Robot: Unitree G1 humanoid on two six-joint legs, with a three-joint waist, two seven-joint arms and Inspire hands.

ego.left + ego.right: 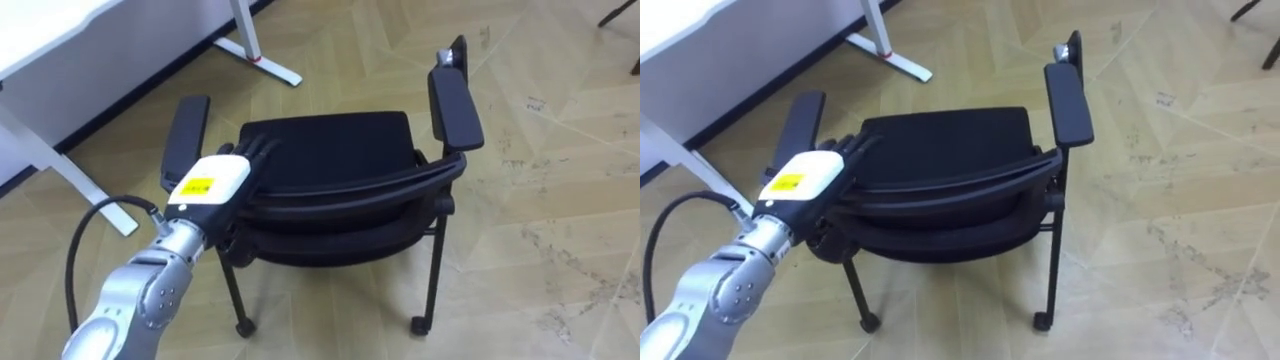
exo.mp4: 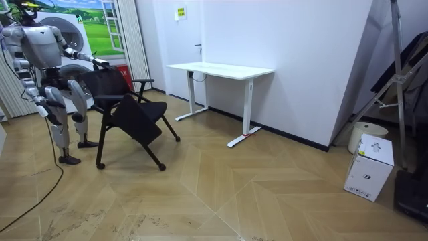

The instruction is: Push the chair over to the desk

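One white desk [image 2: 221, 69], the largest item, stands on the wood floor [image 2: 267, 201] against the far wall. The black chair [image 1: 330, 150] stands in the open floor short of the desk, seat facing away from the robot, so a forward push would carry it past the desk. The robot stands directly behind the chair, at the room view's left.

One closed cardboard box [image 2: 369, 167] sits on the floor near the wall at the room view's right, well apart from the chair. Its contents cannot be seen.

The left hand [image 1: 210, 185] rests on the top of the backrest [image 1: 360, 198], toward its left end, just inside the left armrest [image 1: 185, 140]. Its fingers [image 1: 255, 150] lie straight and close together across the top edge, pressing rather than clasping. Judgement: this flat contact suits pushing, but a load on one end only may swing the chair on its feet. The right hand [image 2: 43, 111] hangs by the robot's side, clear of the chair.
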